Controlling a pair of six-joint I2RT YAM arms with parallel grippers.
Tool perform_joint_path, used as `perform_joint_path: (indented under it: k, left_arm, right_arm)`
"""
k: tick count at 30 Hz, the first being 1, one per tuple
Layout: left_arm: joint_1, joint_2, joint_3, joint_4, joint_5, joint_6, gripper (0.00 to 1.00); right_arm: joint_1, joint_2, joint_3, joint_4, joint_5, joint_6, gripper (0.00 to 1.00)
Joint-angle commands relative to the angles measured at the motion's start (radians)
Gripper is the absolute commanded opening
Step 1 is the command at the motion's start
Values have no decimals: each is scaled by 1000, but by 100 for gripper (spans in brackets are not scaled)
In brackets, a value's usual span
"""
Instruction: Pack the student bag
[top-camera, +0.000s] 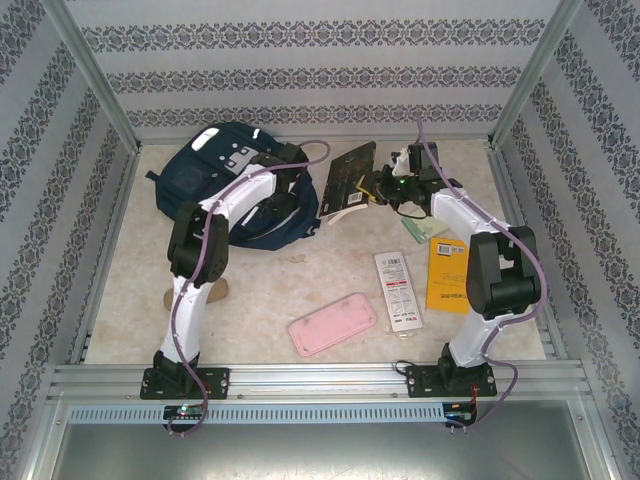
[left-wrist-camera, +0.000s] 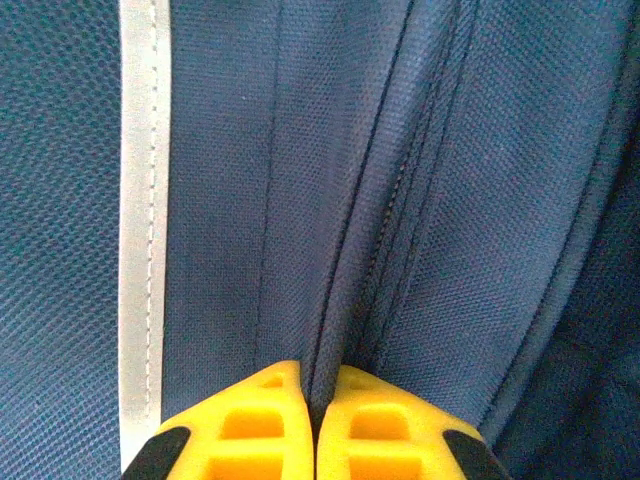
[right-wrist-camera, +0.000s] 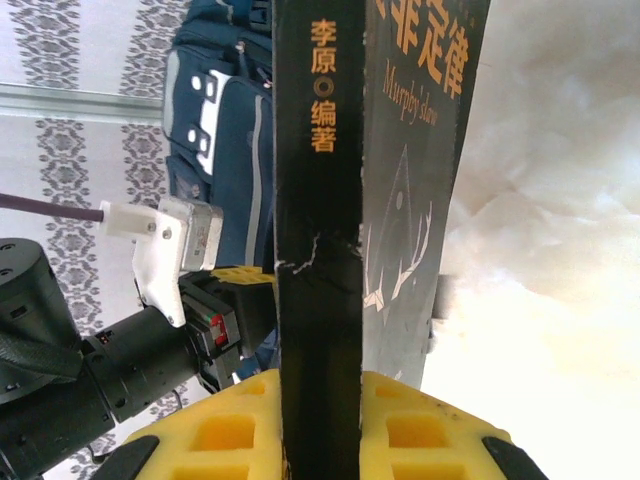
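Observation:
The student bag (top-camera: 225, 175), navy blue with white stripes, lies at the back left of the table. My left gripper (left-wrist-camera: 312, 385) is shut on a ridge of the student bag's fabric (left-wrist-camera: 250, 200) beside a zipper line, with a white stripe (left-wrist-camera: 143, 230) to its left. A black book (top-camera: 350, 175) with orange lettering on its spine (right-wrist-camera: 320, 200) is held tilted above the table just right of the bag. My right gripper (right-wrist-camera: 320, 385) is shut on the book's spine end, and it sits at the back centre (top-camera: 385, 185). Behind the book, the student bag (right-wrist-camera: 225, 130) and the left gripper's yellow fingers (right-wrist-camera: 240, 278) show.
A pink pencil case (top-camera: 332, 323) lies near the front centre. A white flat pack with red print (top-camera: 397, 288), an orange book (top-camera: 447, 273) and a pale green item (top-camera: 422, 230) lie to the right. Metal frame rails edge the table.

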Motion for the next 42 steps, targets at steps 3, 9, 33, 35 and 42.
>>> perform_joint_path:
  k: [3,9,33,35,42]
  left_arm:
    - [21,-154,138,9,133,-110,0]
    - [66,-177,291,-22,261,-191,0]
    - [239,-232,370,179,655,-437,0]
    - [246,-240,368,191,672,-442,0]
    - [249,-244,333,216,709,-454,0]
  right_arm:
    - [16,-59,14,184,-56,84,0]
    - [44,-75,-14,307,-65,159,0]
    - [300,396,227,821,119,456,0]
    - [312,437,255,854,127,485,0]
    - [340,568,404,1081,148,645,0]
